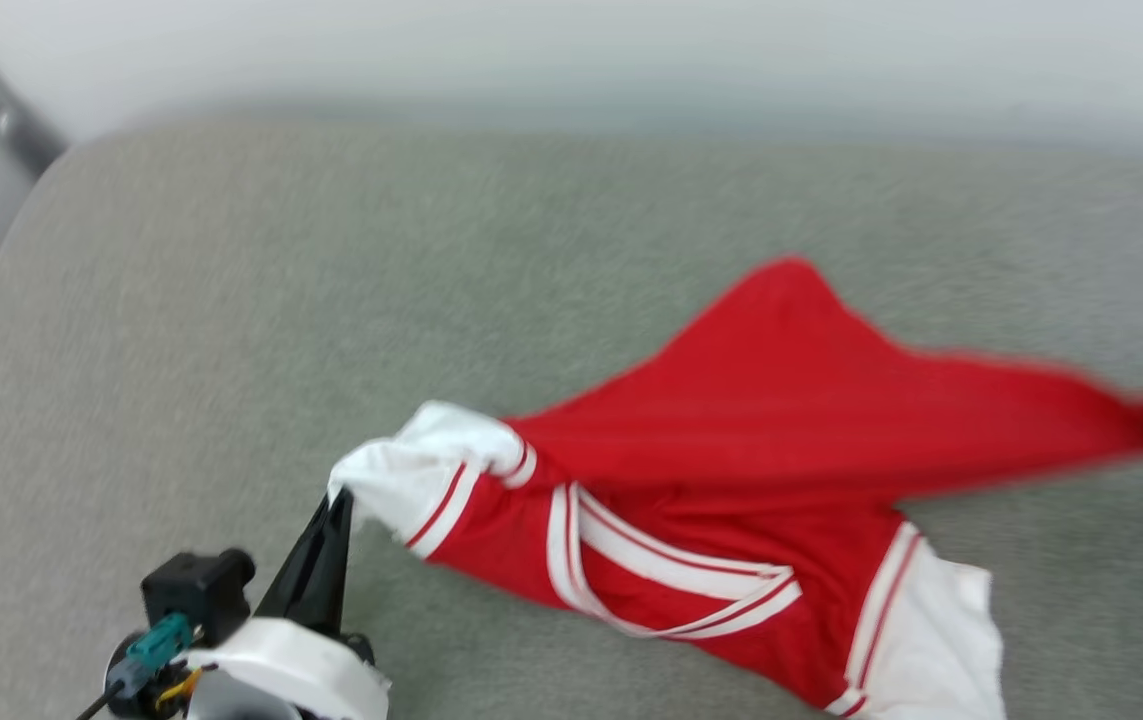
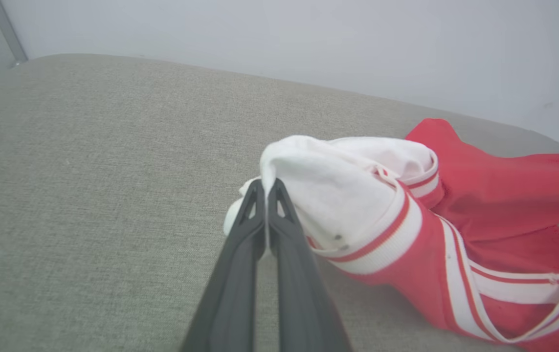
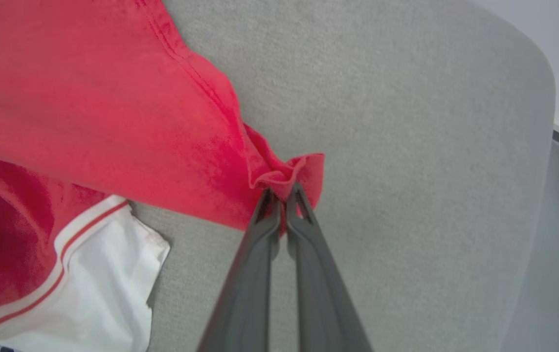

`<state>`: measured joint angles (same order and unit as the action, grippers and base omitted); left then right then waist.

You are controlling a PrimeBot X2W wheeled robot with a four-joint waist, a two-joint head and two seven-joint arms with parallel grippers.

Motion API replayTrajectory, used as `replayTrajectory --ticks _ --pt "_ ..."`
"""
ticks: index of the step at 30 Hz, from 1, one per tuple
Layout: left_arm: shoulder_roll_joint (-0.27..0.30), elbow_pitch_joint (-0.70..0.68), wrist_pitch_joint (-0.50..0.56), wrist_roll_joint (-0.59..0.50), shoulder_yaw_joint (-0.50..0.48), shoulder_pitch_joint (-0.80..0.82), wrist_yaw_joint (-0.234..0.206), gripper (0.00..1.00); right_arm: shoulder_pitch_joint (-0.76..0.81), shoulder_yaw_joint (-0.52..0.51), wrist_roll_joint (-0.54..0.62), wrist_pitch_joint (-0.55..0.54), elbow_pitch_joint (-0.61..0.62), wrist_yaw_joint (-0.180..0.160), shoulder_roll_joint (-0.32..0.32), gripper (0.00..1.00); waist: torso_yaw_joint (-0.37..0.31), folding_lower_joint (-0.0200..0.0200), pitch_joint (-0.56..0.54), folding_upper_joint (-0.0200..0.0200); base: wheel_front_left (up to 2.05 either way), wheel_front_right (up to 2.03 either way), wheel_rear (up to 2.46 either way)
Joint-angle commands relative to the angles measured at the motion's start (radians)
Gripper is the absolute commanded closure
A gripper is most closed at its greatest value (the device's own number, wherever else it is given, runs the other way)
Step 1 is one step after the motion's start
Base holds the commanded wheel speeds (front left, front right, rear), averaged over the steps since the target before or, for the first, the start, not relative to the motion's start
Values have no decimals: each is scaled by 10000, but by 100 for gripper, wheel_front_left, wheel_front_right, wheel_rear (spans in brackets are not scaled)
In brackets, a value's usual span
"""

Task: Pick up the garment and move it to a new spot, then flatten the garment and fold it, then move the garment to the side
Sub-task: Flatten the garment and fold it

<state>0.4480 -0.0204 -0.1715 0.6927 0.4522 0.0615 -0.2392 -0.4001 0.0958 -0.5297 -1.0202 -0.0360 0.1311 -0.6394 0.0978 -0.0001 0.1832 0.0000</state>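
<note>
The left gripper has its fingers pressed together on the edge of a white sleeve. The right gripper pinches a red hem corner. Between them the shirt is stretched across the grey surface, twisted in the middle. To flatten it well, both arms should probably pull apart evenly, then lower together, so that no fold is trapped under it

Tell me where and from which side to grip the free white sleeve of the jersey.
The free white sleeve lies flat, striped edge joined to the jersey; so probably grip its loose outer corner, coming from the bare cushion side.
</note>
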Motion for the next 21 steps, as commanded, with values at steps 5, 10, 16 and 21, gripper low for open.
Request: replayTrajectory --ticks 5,10,16,21 --pt "212 -198 193 176 -79 -636 -263 100 2761 -710 -188 -40 694 -6 320 100 -1144 1 -1299 0 0 0 0" --pt "375 -337 369 288 -142 -941 -415 100 5140 -1108 -180 -5 1015 -6 1252 100 -1406 1 -1574 0 0 0 0" --pt "502 -395 534 379 -178 -1038 -484 100 6094 -1128 -123 864 783 -6 2430 0 -1560 1 -1582 0 0 0 0" --pt "638 -448 695 335 -126 -915 -430 100 5479 -1382 319 2599 641 -6 2728 0 -1556 1 -1493 0 0 0 0"
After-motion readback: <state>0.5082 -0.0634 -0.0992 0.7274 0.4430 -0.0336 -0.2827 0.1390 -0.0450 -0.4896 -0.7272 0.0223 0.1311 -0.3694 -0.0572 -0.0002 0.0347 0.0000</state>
